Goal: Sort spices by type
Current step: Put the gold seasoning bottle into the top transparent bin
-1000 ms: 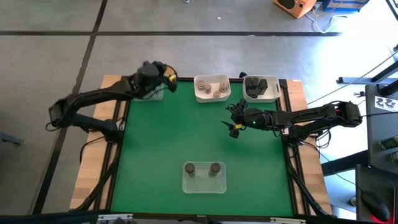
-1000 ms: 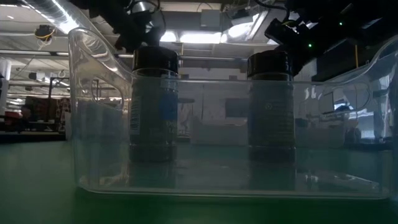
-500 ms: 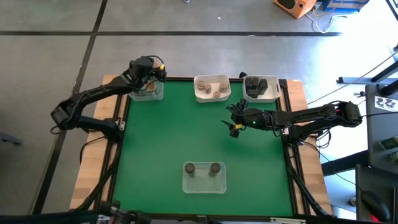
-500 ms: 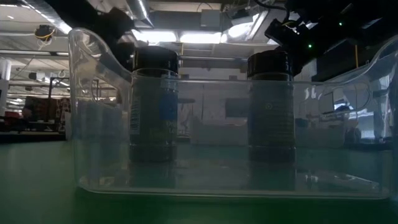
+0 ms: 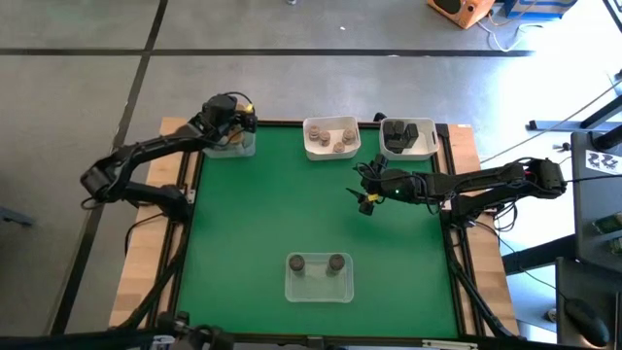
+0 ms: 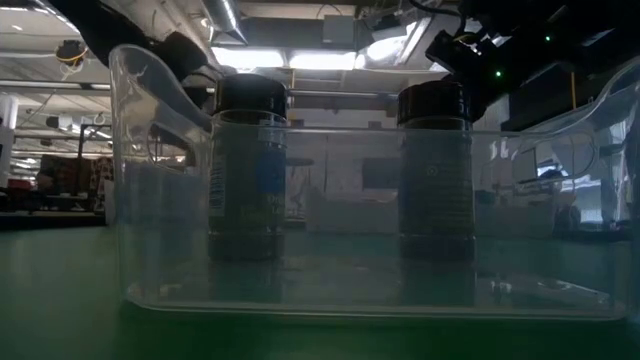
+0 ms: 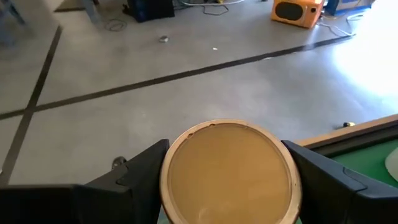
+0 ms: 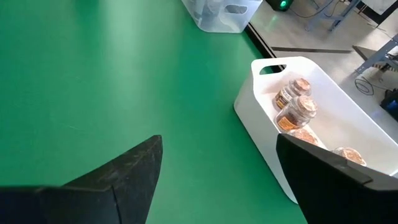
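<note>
My left gripper [image 5: 239, 121] is at the table's far left, above a clear tray [image 5: 233, 146], and is shut on a tan-topped spice jar [image 7: 227, 169]. My right gripper [image 5: 366, 200] is open and empty above the green mat, right of centre. A white tray [image 5: 330, 148] at the far edge holds several pale-topped jars [image 8: 297, 107]. A tray [image 5: 408, 150] to its right holds dark blocky things. A clear tray [image 5: 319, 288] near the front edge holds two dark-topped jars [image 6: 250, 170], which stand upright on its floor. My left gripper pinches the tan-topped jar between its two fingers [image 7: 144, 175], one on each opposite side of the jar just under its round top [image 7: 186, 155]. The top faces the wrist camera and hides the jar's body and what is beneath it.
The table's dark raised rim [image 5: 292, 122] runs along the far edge behind the trays. The wide green mat [image 5: 262, 214] lies between the far trays and the front tray. The right arm [image 5: 486, 183] stretches in from the table's right edge.
My left gripper has gone a little toward the table's left edge with the tan-topped jar and now stands over the far-left clear tray.
</note>
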